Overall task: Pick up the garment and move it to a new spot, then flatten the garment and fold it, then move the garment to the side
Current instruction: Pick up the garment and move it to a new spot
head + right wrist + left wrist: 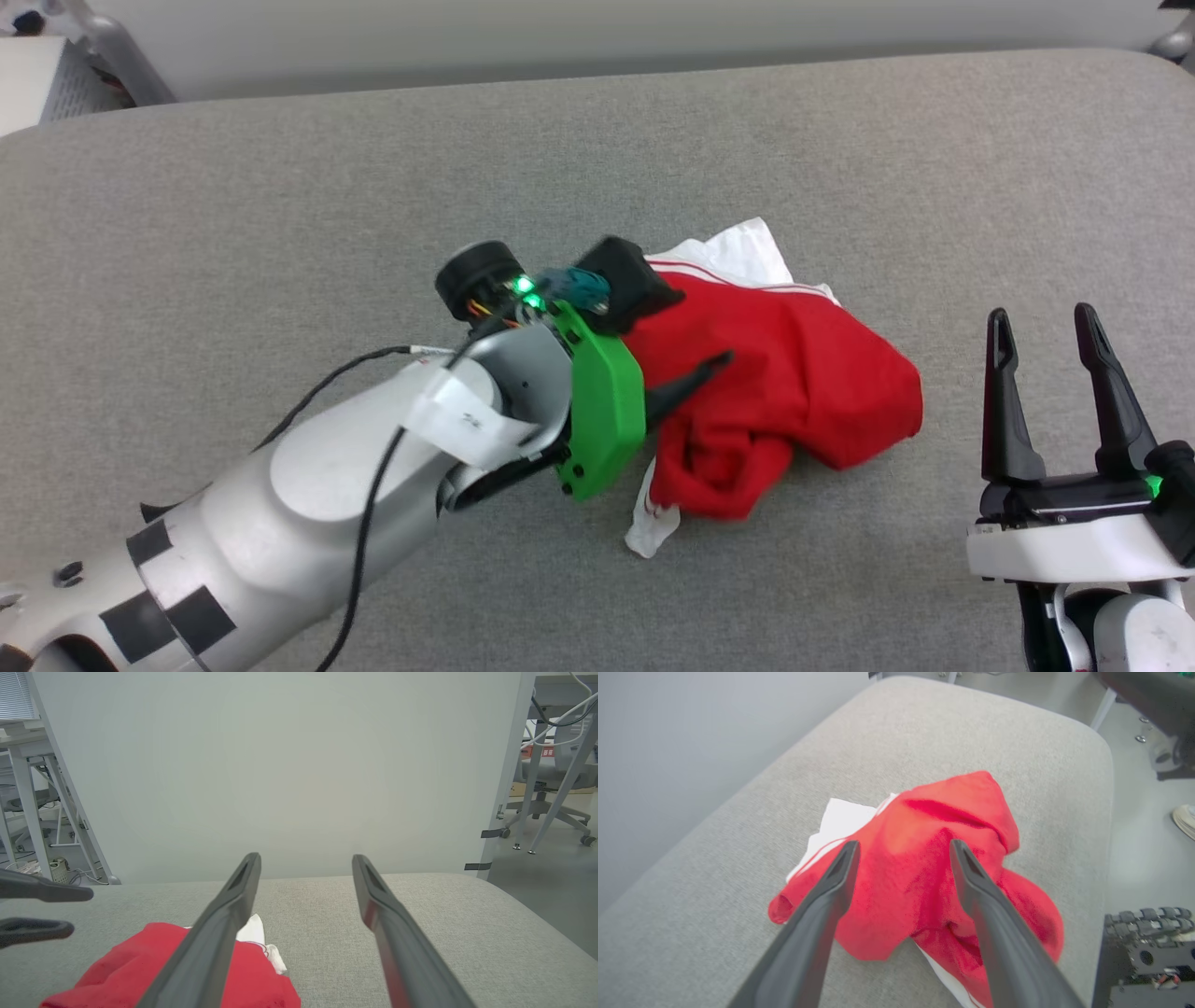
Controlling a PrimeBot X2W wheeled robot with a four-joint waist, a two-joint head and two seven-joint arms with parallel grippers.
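The garment (803, 373) lies crumpled in a red heap on the grey fabric table (373, 187), with white sleeve parts sticking out at its far side and near edge. My left gripper (695, 341) hangs just over the heap's left part. In the left wrist view the left gripper (904, 843) is open, its fingers spread above the red garment (915, 882) with no cloth pinched between them. My right gripper (1042, 317) stands open at the lower right, clear of the cloth. From the right wrist, the right gripper (304, 857) points over the table, with the garment (135, 966) low on the left.
A pale wall runs behind the table's far edge. A metal rack (56, 84) stands at the back left, and desk legs with an office chair (546, 779) at the right. A black cable (364, 523) trails along my left forearm.
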